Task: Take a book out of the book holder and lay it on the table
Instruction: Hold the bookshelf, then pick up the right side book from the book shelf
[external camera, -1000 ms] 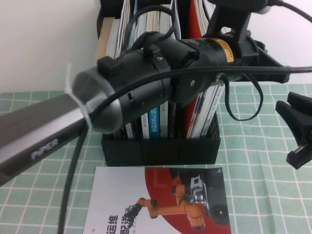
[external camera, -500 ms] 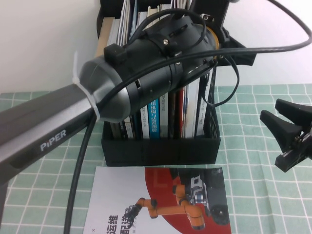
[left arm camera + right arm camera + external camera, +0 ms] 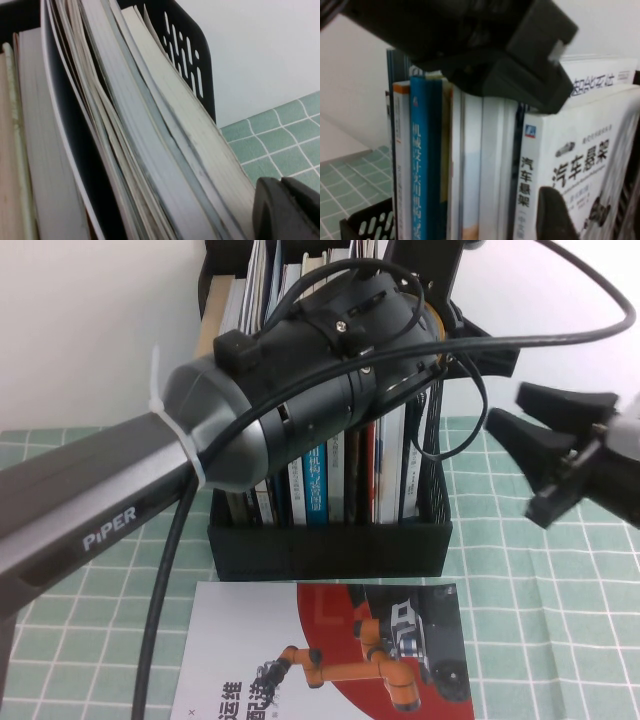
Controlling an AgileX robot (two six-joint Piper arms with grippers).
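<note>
Now the right gripper hangs just right of the book holder, jaws spread wide and empty, the book upright ahead; the left gripper, atop the holder's books, is closed.

left tool cropped at corner, book holder top hidden by arm

A white-and-red brochure with an orange robot arm printed on it lies flat right in front of the rack. Inside the rack there's a row of other upright books, including a blue-spined one with Chinese text and a red-covered one.
</note>
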